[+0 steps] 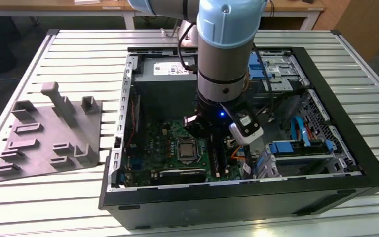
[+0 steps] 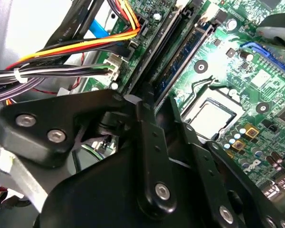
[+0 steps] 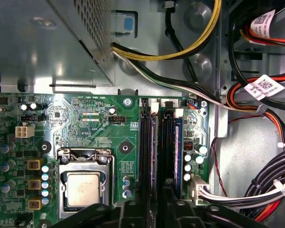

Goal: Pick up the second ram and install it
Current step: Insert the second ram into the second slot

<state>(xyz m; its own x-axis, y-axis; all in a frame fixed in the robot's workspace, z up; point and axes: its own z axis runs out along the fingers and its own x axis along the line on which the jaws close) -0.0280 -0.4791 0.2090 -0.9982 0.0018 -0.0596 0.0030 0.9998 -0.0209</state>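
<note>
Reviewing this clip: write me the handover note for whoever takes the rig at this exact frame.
Gripper: down inside the open case, over the black memory slots beside the processor; part open.
Second ram: a blue-green stick stands in the slot by the gripper.
Grey holder tray: outside the case, at the exterior view's left.
Done: ram brought to its slot.
Left: confirm full seating; latches cannot be judged.
</note>
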